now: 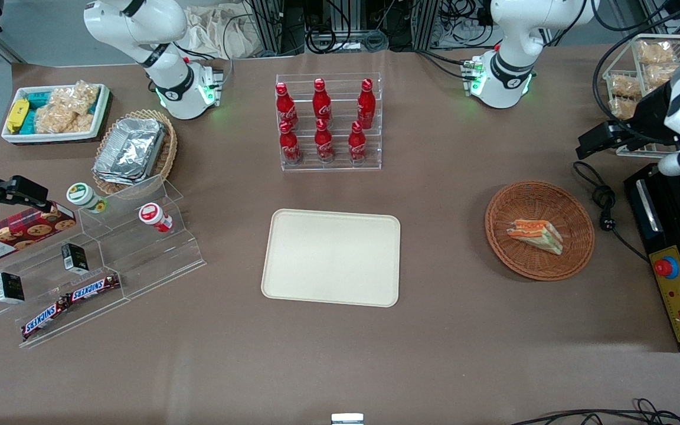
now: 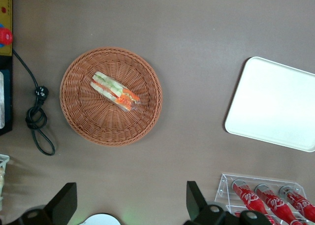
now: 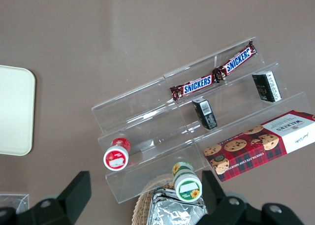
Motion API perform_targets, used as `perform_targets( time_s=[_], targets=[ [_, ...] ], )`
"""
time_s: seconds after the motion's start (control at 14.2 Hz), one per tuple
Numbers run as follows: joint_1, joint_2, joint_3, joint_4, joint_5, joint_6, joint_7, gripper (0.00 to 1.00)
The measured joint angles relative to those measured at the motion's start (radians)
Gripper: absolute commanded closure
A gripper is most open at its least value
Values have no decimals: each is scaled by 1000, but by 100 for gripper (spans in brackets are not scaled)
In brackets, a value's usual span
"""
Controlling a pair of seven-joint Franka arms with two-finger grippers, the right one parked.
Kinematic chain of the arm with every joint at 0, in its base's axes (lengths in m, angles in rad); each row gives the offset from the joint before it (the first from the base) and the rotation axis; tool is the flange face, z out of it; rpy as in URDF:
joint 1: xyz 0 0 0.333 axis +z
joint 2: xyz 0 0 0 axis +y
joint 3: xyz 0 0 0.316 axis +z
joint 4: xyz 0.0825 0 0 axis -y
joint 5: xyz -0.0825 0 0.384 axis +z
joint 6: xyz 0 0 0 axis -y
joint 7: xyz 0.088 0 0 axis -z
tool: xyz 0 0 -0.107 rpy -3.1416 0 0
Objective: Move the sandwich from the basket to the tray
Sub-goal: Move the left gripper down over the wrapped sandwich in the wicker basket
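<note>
The sandwich (image 1: 535, 234), a pale wedge with orange and green filling, lies in the round reddish-brown wicker basket (image 1: 496, 206) toward the working arm's end of the table. The cream tray (image 1: 331, 257) lies flat and bare at the table's middle. My left gripper (image 1: 591, 144) hangs high above the table, farther from the front camera than the basket, apart from it. In the left wrist view the gripper (image 2: 130, 193) is open and holds nothing, with the sandwich (image 2: 115, 91), the basket (image 2: 83, 126) and the tray (image 2: 275, 104) all well below it.
A clear rack of red cola bottles (image 1: 328, 121) stands farther from the front camera than the tray. A black control box (image 1: 676, 265) and a coiled cable (image 1: 602, 203) lie beside the basket. A stepped acrylic shelf with snacks (image 1: 80, 265) stands toward the parked arm's end.
</note>
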Motion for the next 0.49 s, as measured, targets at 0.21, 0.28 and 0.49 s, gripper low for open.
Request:
perform_targets(
  time_s=[0.21,0.28,0.49],
  targets=[
    [-5,10,-36,8,43,0,-1,0],
    [-6,12,-42,9,50,-1,-4,0],
    [-3,24,-38,8,54,-10,-131,0]
  ],
)
